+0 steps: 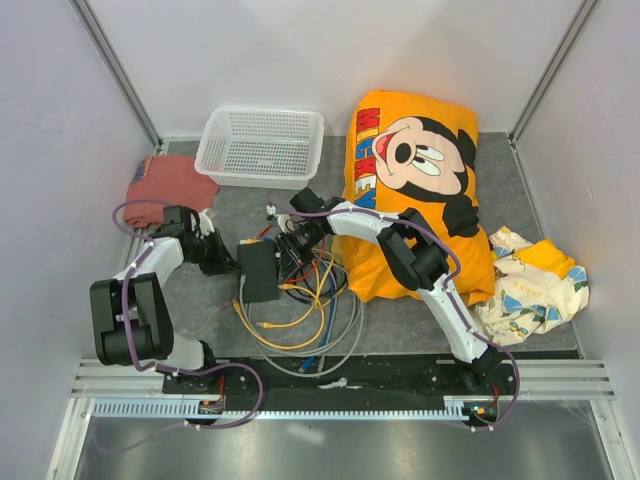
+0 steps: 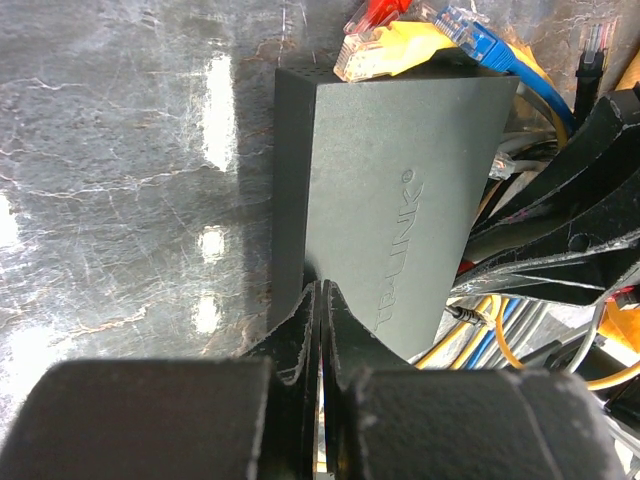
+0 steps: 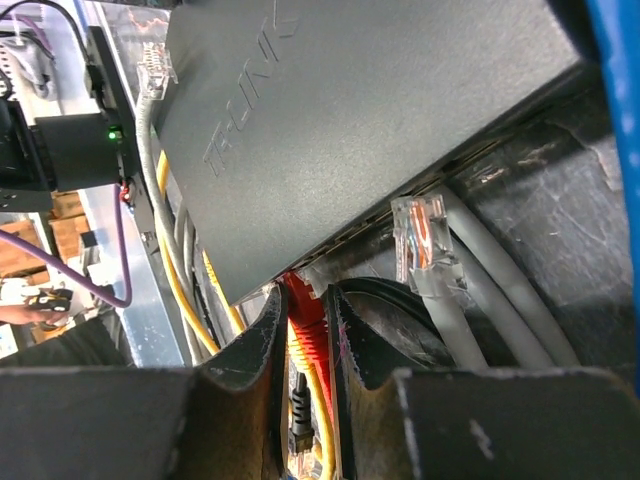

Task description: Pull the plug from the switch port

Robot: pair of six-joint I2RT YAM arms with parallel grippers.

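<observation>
- Switch (image 1: 258, 270): flat matte-black rectangular box, lying flat on the grey worktop (image 1: 200, 300) near the centre, between the two tools and nearer the arms than the white mesh basket (image 1: 262, 145).
- Top face is plain, with an embossed TP-LINK logo. The left wrist view shows small vent holes on the side wall at one corner.
- Port row runs along one edge. Red, yellow and blue plugs cluster at one end of it.
- Left tool (image 1: 222, 258): closed, fingertips pressed together, nothing between them. The tips touch the switch's left side.
- Right tool (image 3: 308, 300): clamped on the red plug (image 3: 305, 320), fingers on either side of it. The plug's nose is right at the port edge, and I can't tell whether it is seated.
- Loose clear plug (image 3: 425, 245) on a grey cable sits just beside the red one, not in a port.
- Cables (image 1: 300, 320) in yellow, grey and blue are tangled on the worktop to the right of the switch and nearer the arms.
</observation>
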